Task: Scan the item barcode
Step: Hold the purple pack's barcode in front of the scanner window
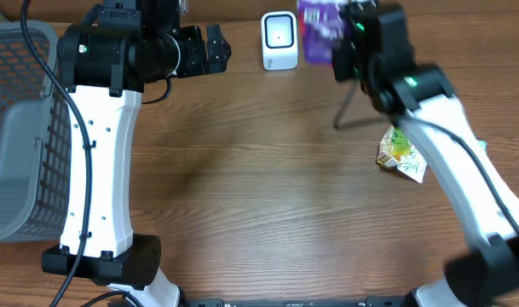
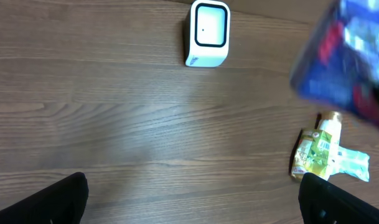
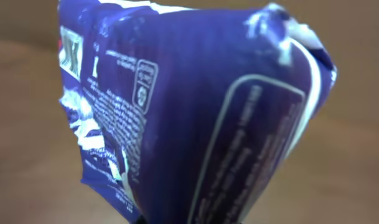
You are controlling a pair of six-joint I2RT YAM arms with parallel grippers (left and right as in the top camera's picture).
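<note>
Right pincer [image 1: 334,49]: jaws together, clamped on the purple packet [image 1: 319,30], which is held clear of the wooden surface [image 1: 259,179] at its far side. In the overhead view the packet sits just to the right of the white scanner [image 1: 279,40]; whether the two touch cannot be told. The right wrist view is filled by the packet [image 3: 195,112]: crumpled purple wrapper, white small print and a rounded white outline panel, with no barcode to be made out. In the left wrist view the same packet [image 2: 351,62] appears as a blurred blue and red shape at upper right. Left pincer [image 1: 218,49]: jaws fully apart, nothing between them, hanging above the far left part of the surface and turned toward the scanner [image 2: 208,34]; its dark fingers [image 2: 46,202] show in the lower corners of its own view. A green and yellow packet [image 1: 401,153] lies flat on the surface below the right arm, well apart from the scanner. A grey mesh basket [image 1: 20,128] stands at the left edge.
</note>
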